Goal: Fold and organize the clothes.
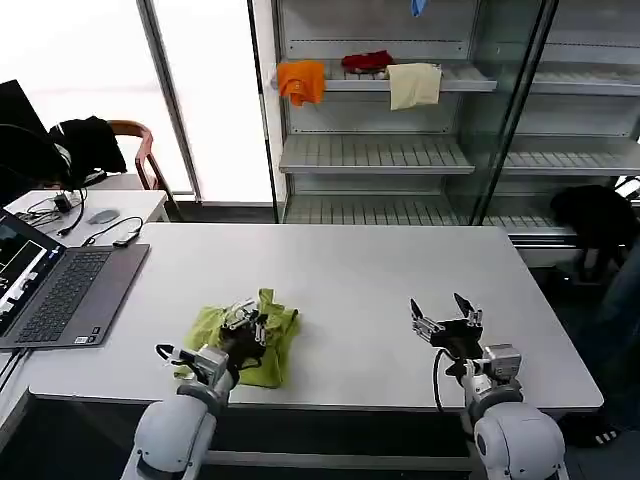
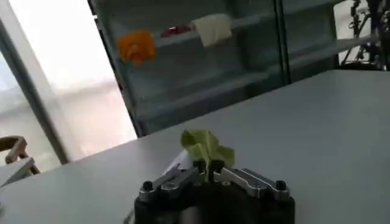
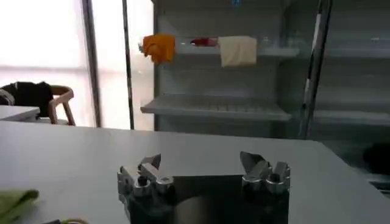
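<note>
A crumpled lime-green T-shirt lies near the front left of the white table. My left gripper sits over the middle of the heap, shut on a fold of the green T-shirt, which sticks up between its fingers. My right gripper hovers above the front right of the table, open, with nothing between its fingertips. A corner of the green cloth lies far to that gripper's side.
An open laptop with cables sits at the table's left end. Behind the table stand shelves carrying orange, red and cream cloths. A chair with black garments stands at the back left.
</note>
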Robot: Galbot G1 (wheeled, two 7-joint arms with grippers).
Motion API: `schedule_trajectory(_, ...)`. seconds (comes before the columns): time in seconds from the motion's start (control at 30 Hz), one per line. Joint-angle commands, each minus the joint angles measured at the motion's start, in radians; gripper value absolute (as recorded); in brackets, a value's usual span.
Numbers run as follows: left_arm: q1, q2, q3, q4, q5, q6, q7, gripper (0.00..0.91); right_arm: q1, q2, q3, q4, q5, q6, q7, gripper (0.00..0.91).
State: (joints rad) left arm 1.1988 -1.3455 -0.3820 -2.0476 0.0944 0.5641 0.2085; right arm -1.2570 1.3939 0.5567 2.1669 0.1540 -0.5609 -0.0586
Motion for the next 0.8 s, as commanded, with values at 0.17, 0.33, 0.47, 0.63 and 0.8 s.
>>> schedule_trajectory(0.17, 0.010, -0.045, 0.071, 0.081, 0.074, 0.012, -0.049, 0.504, -0.014, 0.014, -0.004, 0.002, -0.008, 0.008, -0.002, 0.907)
schedule_trajectory(0.33, 0.022, -0.064, 0.116, 0.054, 0.074, 0.012, -0.088, 0.907, -0.018, 0.020, -0.006, 0.007, -0.010, 0.011, -0.001, 0.907)
schedule_trajectory(0.47, 0.024, -0.090, 0.145, 0.046, 0.075, 0.012, -0.106, 0.907, -0.021, 0.025, -0.008, 0.015, -0.012, 0.011, -0.001, 0.907)
schedule_trajectory(0.63, 0.036, -0.129, 0.175, 0.025, 0.057, 0.010, -0.123, 0.907, -0.029, 0.030, -0.008, 0.019, -0.015, 0.013, -0.001, 0.907)
schedule_trajectory(0.8, 0.030, -0.124, 0.144, -0.069, -0.015, 0.012, -0.134, 0.907, -0.034, 0.030, -0.007, 0.022, -0.015, 0.013, -0.001, 0.907)
